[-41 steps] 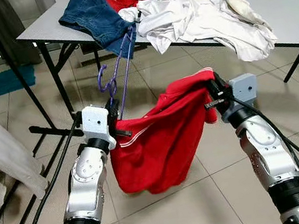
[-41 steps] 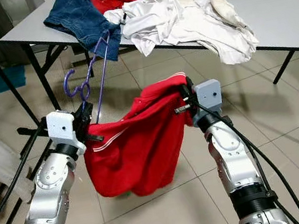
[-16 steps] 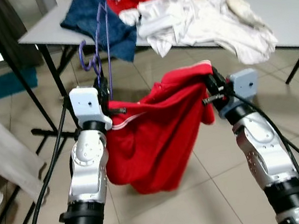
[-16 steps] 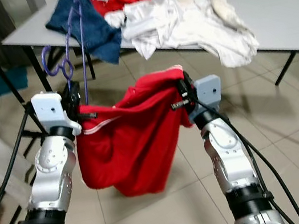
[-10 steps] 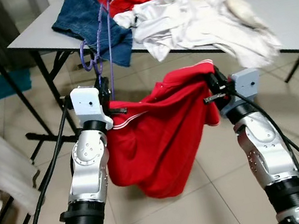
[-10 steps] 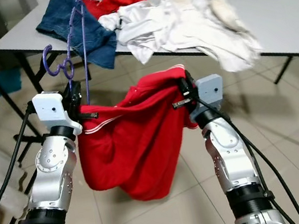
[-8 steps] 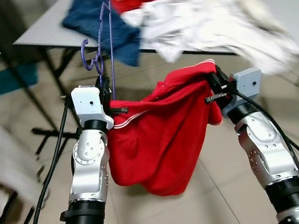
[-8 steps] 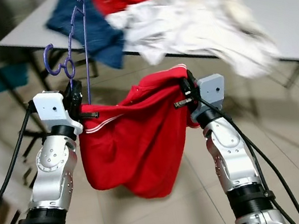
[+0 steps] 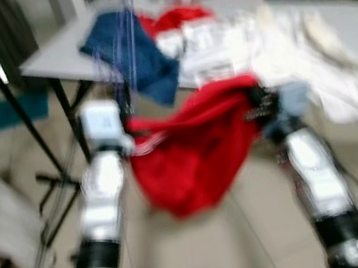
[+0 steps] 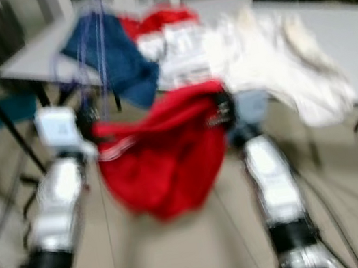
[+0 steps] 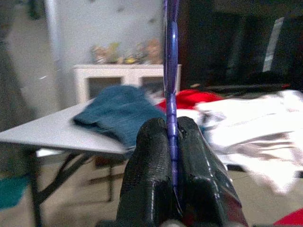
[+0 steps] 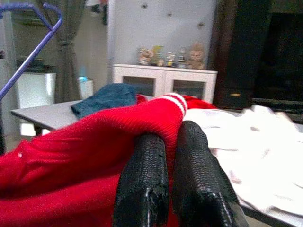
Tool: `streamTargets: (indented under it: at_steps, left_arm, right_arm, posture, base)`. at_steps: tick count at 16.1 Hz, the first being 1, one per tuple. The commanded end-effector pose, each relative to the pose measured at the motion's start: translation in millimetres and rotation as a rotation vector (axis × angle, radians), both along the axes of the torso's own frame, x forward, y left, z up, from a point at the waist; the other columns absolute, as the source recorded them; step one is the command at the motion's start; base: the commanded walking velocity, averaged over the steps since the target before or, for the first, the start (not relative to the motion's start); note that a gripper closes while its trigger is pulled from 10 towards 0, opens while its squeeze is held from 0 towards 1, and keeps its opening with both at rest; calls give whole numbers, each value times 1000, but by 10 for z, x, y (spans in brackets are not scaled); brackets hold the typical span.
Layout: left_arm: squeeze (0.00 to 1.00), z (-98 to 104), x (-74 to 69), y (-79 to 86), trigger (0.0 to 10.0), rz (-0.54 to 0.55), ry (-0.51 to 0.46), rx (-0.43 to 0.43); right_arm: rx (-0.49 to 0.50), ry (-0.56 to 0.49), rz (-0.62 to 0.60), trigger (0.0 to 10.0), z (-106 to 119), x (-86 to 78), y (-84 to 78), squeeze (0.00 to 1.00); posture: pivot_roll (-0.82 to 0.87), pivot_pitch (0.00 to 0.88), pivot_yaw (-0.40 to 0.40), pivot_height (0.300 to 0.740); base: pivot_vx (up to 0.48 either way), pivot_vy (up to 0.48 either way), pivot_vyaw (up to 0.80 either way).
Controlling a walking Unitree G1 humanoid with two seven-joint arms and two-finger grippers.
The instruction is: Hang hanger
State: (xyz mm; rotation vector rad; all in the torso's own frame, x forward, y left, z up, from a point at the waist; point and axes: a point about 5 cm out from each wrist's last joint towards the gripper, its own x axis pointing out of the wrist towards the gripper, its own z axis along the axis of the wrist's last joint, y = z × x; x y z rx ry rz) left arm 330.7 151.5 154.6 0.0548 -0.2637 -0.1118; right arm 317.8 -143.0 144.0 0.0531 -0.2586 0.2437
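The head views are blurred by motion. A red garment (image 9: 195, 145) hangs stretched between my two arms above the tiled floor. My left gripper (image 11: 171, 127) is shut on the thin wire of a purple hanger (image 11: 169, 71), which stands upright above it. One end of the garment hangs at that gripper. My right gripper (image 12: 170, 130) is shut on the striped hem of the red garment (image 12: 94, 142). The hanger's corner (image 12: 42, 28) appears in the right wrist view.
A grey table (image 9: 53, 52) stands just ahead with blue jeans (image 9: 130, 52), a red cloth (image 9: 179, 17) and white clothes (image 9: 275, 47) piled on it. A black stand pole (image 9: 10, 101) and a pale hanging cloth (image 9: 0, 221) are at my left.
The left gripper has risen and the hanger has swung from leaning right to upright. The camera has shifted and the picture has blurred. Both holds are unchanged.
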Motion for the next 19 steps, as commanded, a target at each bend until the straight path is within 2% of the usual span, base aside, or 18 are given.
streamTargets:
  at_steps: [1,7,11,19]
  left_arm:
    - [0,55,4,-97,10000,-26,-24,5]
    - [0,60,5,-95,10000,-27,-26,12]
    - [0,58,1,-103,10000,-26,-25,11]
    - [0,81,6,-109,10000,-26,-32,10]
  right_arm:
    - [10,-17,-61,0,56,18,-176,0]
    - [13,-36,-67,0,128,70,-173,0]
    - [3,-58,-80,0,223,148,-226,0]
    - [26,-135,-110,0,508,268,-293,0]
  posture:
    - [242,10,-12,740]
    - [245,8,-12,740]
    - [244,9,-14,740]
    - [244,12,-14,740]
  base:
    - [480,0,0]
    - [480,0,0]
    - [480,0,0]
    - [480,0,0]
